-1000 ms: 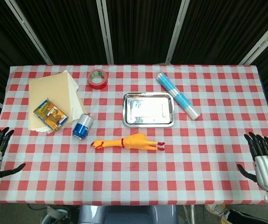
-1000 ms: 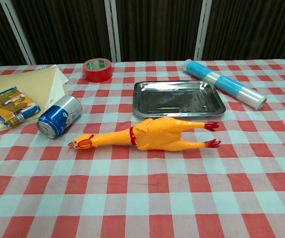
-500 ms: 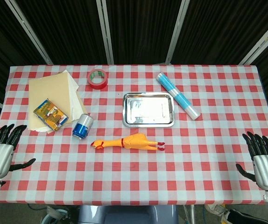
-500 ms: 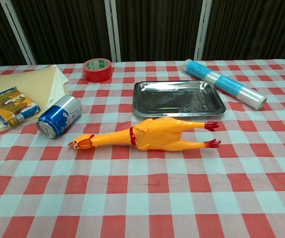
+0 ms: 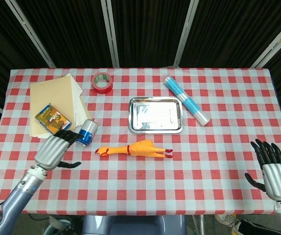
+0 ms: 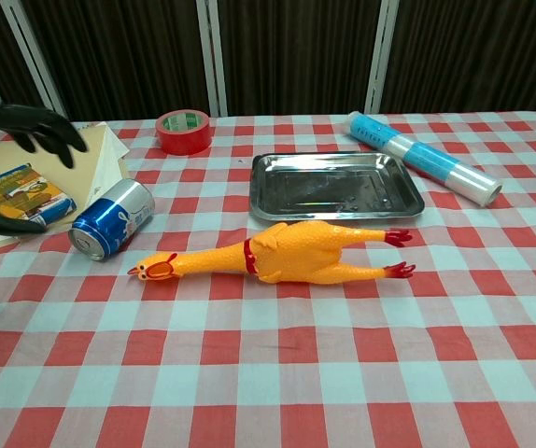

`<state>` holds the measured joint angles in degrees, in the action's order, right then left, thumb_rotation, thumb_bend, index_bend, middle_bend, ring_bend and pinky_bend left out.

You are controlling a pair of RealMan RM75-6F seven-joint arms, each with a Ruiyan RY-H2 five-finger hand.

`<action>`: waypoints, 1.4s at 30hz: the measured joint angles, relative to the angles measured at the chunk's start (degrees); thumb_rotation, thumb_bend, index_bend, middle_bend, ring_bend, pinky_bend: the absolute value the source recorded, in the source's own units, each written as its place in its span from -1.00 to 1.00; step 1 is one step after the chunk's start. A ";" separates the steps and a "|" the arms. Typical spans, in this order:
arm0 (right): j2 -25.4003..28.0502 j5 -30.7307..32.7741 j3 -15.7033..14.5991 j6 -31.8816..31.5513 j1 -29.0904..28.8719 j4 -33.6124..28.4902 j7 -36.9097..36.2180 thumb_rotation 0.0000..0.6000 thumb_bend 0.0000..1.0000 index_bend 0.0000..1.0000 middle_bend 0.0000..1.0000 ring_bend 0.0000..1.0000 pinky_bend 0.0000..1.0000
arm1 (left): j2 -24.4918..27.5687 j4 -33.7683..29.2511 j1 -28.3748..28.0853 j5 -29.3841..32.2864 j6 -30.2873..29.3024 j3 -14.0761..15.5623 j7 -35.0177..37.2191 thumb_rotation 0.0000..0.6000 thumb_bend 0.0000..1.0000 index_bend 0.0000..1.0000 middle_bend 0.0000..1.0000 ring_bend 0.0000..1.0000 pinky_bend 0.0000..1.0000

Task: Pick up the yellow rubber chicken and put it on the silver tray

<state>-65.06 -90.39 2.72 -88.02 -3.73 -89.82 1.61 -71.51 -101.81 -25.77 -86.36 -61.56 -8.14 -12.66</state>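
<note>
The yellow rubber chicken [image 5: 135, 149] [image 6: 287, 257] lies flat on the checked cloth, head to the left, red feet to the right. Just behind it sits the silver tray [image 5: 155, 115] [image 6: 335, 185], with nothing in it. My left hand [image 5: 55, 148] [image 6: 25, 131] hovers open to the left of the chicken, near the blue can, fingers spread and holding nothing. At the table's front right corner my right hand [image 5: 272, 171] is open too, far from the chicken; the chest view does not show it.
A blue can [image 5: 86, 132] [image 6: 111, 218] lies on its side just left of the chicken's head. Behind it are a small printed box [image 5: 53, 120] on tan paper sheets [image 5: 57, 95], a red tape roll [image 5: 102, 82], and a blue-and-white roll [image 5: 187, 100] right of the tray.
My left hand has swung in from the table's left edge toward the can and chicken, now showing in the chest view. The right hand has barely shifted. Chicken and tray are unmoved.
</note>
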 measured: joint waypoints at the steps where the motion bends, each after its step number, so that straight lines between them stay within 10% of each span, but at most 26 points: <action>1: 0.02 -0.05 -0.07 -0.05 0.06 -0.07 0.03 1.00 -0.52 -1.00 -0.85 -0.88 -0.87 | -1.19 0.04 -1.13 0.60 1.13 -0.40 -0.85 1.00 -0.79 -0.51 -0.37 -0.51 -0.42; 17: 0.25 0.76 -0.45 -0.64 1.20 0.44 -1.18 1.00 -0.52 -1.00 -0.85 -0.88 -0.87 | -22.32 11.36 -12.10 17.95 8.18 -4.03 -16.98 1.00 -0.79 -0.58 -0.40 -0.38 -0.18; 42: 0.09 1.99 -0.36 -0.20 1.70 1.62 -3.52 1.00 -0.52 -1.00 -0.85 -0.88 -0.87 | -34.01 24.17 -19.73 30.08 9.08 -5.71 -21.08 1.00 -0.64 -0.38 -0.17 -0.26 -0.15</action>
<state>-64.97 -88.39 2.37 -88.21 -2.04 -88.19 -1.91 -105.52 -77.64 -45.50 -56.28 -52.48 -13.86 -33.74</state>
